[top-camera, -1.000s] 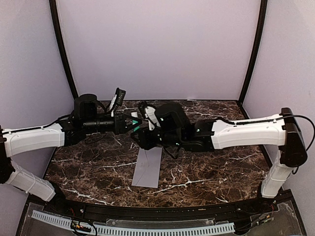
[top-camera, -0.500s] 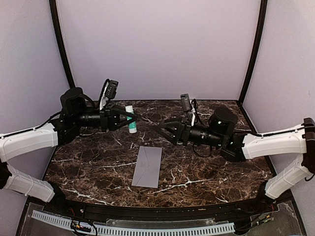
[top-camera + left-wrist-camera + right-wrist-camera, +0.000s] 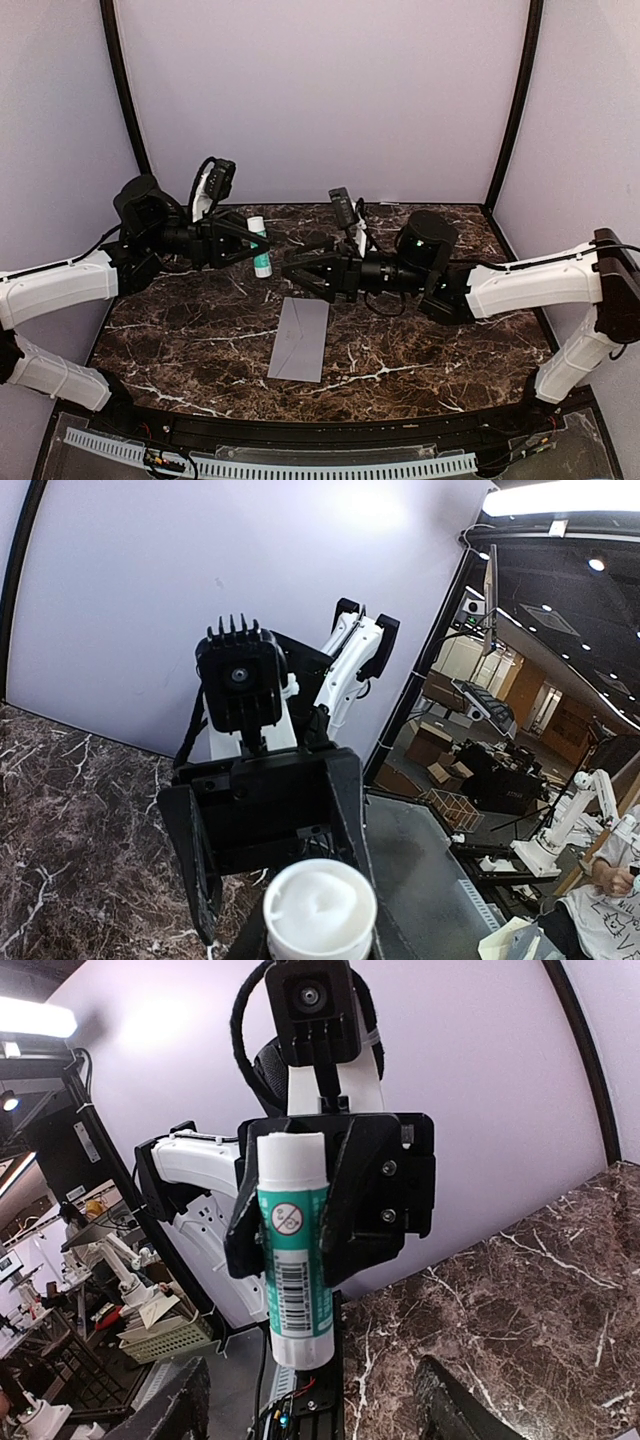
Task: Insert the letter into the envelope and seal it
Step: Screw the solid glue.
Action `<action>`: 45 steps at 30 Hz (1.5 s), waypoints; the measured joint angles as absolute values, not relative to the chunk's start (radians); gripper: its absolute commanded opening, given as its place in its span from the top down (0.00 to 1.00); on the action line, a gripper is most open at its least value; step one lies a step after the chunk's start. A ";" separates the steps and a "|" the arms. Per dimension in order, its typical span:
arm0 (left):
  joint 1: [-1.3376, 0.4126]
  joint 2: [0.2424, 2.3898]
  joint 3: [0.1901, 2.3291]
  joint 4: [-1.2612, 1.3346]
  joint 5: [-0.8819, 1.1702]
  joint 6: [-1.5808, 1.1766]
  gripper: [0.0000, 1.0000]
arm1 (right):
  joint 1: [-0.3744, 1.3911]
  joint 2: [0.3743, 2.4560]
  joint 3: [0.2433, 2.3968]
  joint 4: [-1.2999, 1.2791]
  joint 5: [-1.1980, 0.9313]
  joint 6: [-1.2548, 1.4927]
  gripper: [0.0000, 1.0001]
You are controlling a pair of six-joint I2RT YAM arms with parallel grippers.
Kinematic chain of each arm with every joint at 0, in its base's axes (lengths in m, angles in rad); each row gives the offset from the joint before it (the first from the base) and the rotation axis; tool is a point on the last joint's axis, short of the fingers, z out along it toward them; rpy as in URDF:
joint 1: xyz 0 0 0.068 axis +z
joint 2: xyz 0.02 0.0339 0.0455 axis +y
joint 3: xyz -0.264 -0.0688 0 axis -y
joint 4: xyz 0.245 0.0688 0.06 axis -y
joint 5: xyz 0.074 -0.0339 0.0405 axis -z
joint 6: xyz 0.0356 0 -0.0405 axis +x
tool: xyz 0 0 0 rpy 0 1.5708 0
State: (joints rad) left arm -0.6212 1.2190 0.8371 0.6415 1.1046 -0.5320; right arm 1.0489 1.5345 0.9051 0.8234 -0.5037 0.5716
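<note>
The grey envelope point(image 3: 300, 338) lies flat on the dark marble table point(image 3: 430, 350), between the two arms. The letter is out of view. My left gripper point(image 3: 256, 246) hangs above the table's back left, shut on a green-and-white glue stick point(image 3: 260, 247) held roughly upright. From the left wrist, the stick's round white end point(image 3: 320, 910) fills the bottom. My right gripper point(image 3: 298, 276) stands open just right of the stick, pointing at it without touching. In the right wrist view the glue stick point(image 3: 295, 1250) sits clamped in the left arm's black jaws, with my own fingertips point(image 3: 180, 1410) spread wide below.
Purple walls and two black curved posts point(image 3: 125, 100) close in the back and sides. A black rail with a white cable strip point(image 3: 270, 465) runs along the near table edge. The right arm's forearm point(image 3: 520, 280) stretches across the right half of the table.
The grippers were together at the stick, then parted. The left drew back left with the stick. The right opened, swung right, and has come back left toward the stick.
</note>
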 measured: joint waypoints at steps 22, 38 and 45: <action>-0.636 1.227 0.837 0.665 1.127 -0.554 1.00 | 1.102 1.663 1.034 0.781 -0.580 0.537 0.59; -0.647 1.234 0.837 0.665 1.129 -0.554 1.00 | 1.102 1.670 1.047 0.782 -0.580 0.536 0.78; -0.648 1.237 0.837 0.665 1.129 -0.556 1.00 | 1.103 1.670 1.047 0.783 -0.584 0.535 0.98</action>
State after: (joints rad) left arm -0.6483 1.2366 0.8371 0.6651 1.1294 -0.5564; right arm 1.1027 1.6703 1.0473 0.7830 -0.5838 0.5354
